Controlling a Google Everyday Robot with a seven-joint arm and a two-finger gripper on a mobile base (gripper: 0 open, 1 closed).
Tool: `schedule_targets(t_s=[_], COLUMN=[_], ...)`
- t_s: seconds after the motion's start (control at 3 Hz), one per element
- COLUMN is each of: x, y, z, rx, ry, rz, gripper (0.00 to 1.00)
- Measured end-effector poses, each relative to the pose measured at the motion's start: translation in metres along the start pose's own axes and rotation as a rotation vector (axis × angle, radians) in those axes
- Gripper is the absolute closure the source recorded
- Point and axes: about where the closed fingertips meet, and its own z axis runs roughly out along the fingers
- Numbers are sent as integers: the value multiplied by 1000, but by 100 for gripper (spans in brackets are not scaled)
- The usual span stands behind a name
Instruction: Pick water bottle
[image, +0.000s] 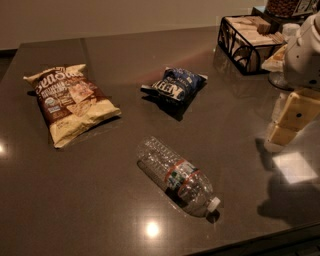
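cream-coloured gripper (289, 120) hangs at the far right, over the dark glossy tabletop (75, 210), well apart from anything it could hold. it is released, wide open.

starting at the left, a brown and cream crinkled chip bag (70, 102) lies flat. further along, toward the middle and back, a small dark blue snack packet (176, 85) sits crumpled. in front of that, near the front edge, lies the water bottle (177, 176), a clear ribbed plastic one on its side. a red-edged dark label wraps its middle, and its white cap (214, 203) points to the front right. at the back right stands a black wire basket (245, 42) with pale blocks inside.

the trouble i'd expect is this: the bottle is round and lying on a slick surface, so a touch off its centre could send it rolling, perhaps toward the near edge. thin clear plastic may also buckle or squirt free if squeezed hard. closing along its length rather than across it would likely miss altogether.
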Motion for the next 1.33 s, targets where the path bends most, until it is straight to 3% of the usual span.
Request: schedule_targets(t_s=[0.67,1.33], x=[-28,-62], y=[45,81], z=[21,63], rx=[-77,-147], ry=[-88,-161], rz=[77,223], gripper=[0,0])
